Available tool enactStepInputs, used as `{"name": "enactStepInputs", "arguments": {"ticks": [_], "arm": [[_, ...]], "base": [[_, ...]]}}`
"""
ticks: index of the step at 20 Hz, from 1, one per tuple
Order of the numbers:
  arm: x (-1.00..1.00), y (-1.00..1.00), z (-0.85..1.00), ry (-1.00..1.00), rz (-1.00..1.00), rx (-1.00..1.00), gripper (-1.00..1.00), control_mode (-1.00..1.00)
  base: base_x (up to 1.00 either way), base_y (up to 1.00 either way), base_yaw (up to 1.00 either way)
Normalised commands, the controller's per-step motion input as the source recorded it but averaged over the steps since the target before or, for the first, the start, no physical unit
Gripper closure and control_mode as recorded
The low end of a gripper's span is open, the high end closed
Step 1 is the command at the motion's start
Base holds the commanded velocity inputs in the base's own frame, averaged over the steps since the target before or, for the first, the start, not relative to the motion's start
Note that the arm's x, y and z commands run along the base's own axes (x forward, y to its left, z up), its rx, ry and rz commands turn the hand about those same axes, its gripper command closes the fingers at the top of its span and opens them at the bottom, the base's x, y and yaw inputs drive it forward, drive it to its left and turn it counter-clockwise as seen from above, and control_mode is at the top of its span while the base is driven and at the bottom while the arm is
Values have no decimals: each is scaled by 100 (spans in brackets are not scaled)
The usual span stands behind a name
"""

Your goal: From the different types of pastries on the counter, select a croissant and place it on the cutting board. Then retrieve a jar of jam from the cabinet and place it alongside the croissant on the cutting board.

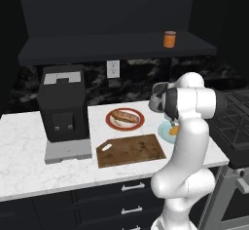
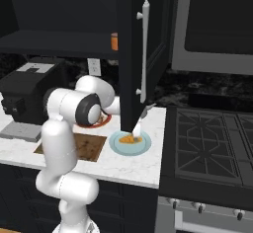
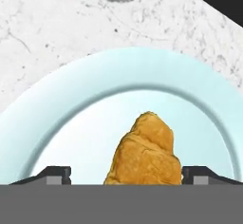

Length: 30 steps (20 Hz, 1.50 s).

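Observation:
The croissant, a small golden-orange lump, lies on a pale blue plate on the counter. My gripper is low over it and open, one fingertip on each side of the pastry, the right one almost touching. The arm hides most of the croissant in the left base view, and under the open cabinet door sits the croissant. The wooden cutting board lies bare just left of the plate. An orange jar of jam stands on the dark cabinet shelf.
A long brown bun on a red-rimmed plate sits behind the board. A black coffee machine stands at the left, and a grey kettle is behind the arm. The open cabinet door hangs above the blue plate. A stove adjoins on the right.

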Motion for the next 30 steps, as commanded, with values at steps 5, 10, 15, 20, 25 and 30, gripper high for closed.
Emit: {"name": "enactStepInputs", "arguments": {"ticks": [5,10,15,20,25,30], "arm": [[-53,0,-48,10,0,5,-100,-100],[-100,0,-40,0,-1,11,100,-100],[-50,9,68,-14,-19,7,100,-100],[0,58,91,-8,-22,-2,100,-100],[-13,37,62,0,-1,-2,100,-100],[-52,23,19,2,0,0,100,-100]], "base": [[0,0,0],[0,0,0],[0,0,0],[0,0,0],[0,0,0],[0,0,0]]}}
